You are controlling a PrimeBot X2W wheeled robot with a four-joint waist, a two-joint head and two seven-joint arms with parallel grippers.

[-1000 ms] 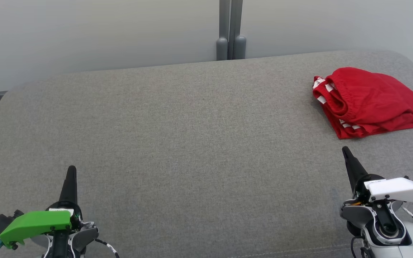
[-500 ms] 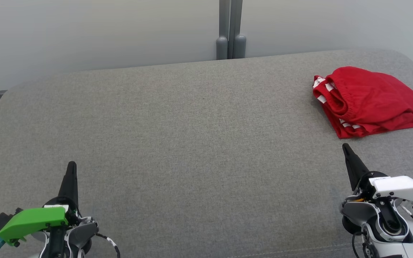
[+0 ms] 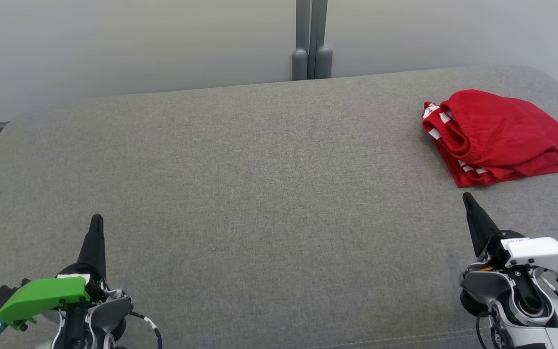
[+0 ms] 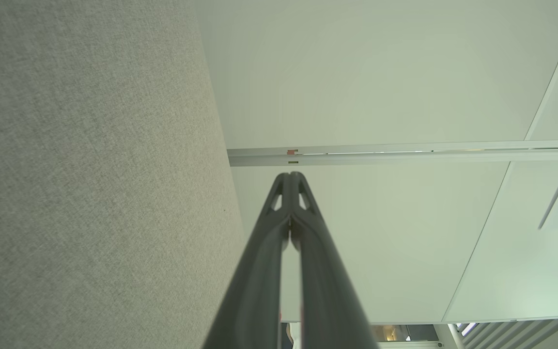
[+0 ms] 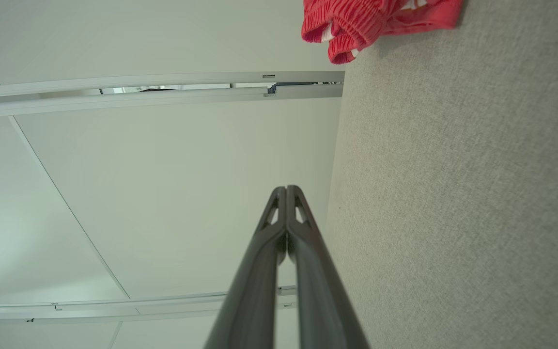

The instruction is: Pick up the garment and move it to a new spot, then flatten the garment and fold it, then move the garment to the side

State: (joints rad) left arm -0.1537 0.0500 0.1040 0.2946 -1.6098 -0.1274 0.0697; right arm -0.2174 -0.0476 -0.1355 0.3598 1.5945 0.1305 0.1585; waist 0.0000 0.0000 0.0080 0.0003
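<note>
The left gripper (image 3: pixel 96 220) sits at the lower left of the head view, its 2 dark fingers (image 3: pixel 95 245) pressed together into 1 upright spike above a green wrist housing (image 3: pixel 41 299). The right gripper (image 3: pixel 468 198), at the lower right, is likewise closed and empty, leaning slightly leftward above its white wrist housing (image 3: pixel 543 253).

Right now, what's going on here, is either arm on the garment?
Neither arm is handling anything. The red garment lies in a folded bundle at the far right of the grey padded surface. The left gripper and right gripper are both shut and empty near the front edge; the right one points toward the garment but stops short of it.
</note>
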